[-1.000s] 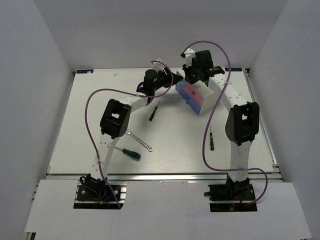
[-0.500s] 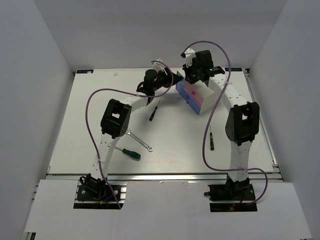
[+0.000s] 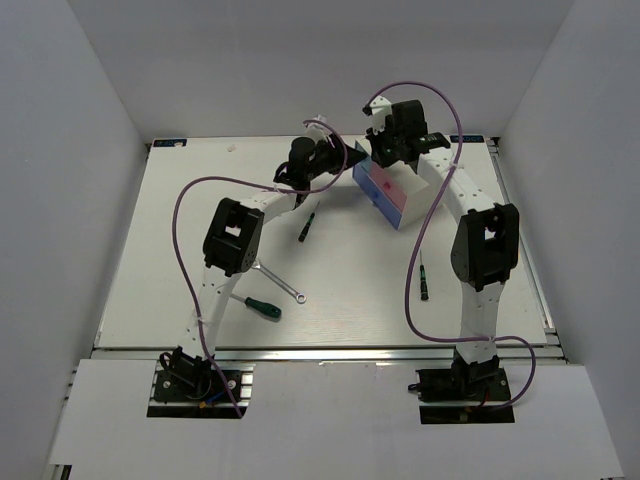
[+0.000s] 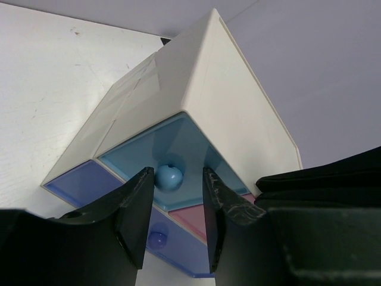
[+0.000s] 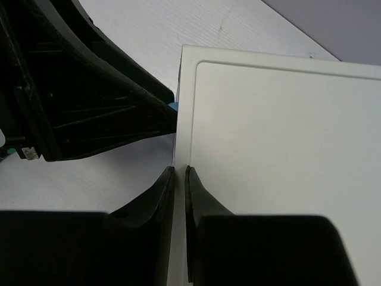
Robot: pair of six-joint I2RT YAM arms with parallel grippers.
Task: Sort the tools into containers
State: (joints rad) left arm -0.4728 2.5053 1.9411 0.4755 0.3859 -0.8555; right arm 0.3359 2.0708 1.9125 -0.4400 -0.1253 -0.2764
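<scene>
Blue knob (image 4: 169,177) | 12 o'clock, between released jaws of your left gripper (image 4: 175,180) | right gripper (image 5: 179,171) clenches cabinet (image 5: 268,149) edge

**Setting, top view.** We see a white desk (image 3: 180,200) closed in on three sides by plain pale grey walls: a left wall (image 3: 60,150), a back wall (image 3: 300,60) and a right wall (image 3: 590,150). The light is even and diffuse, and shadows are soft. A metal rail (image 3: 330,352) borders the desk's lower edge, with a white panel (image 3: 330,425) below it. In the left wrist view we note faint scuffs on the desk at upper left.
</scene>
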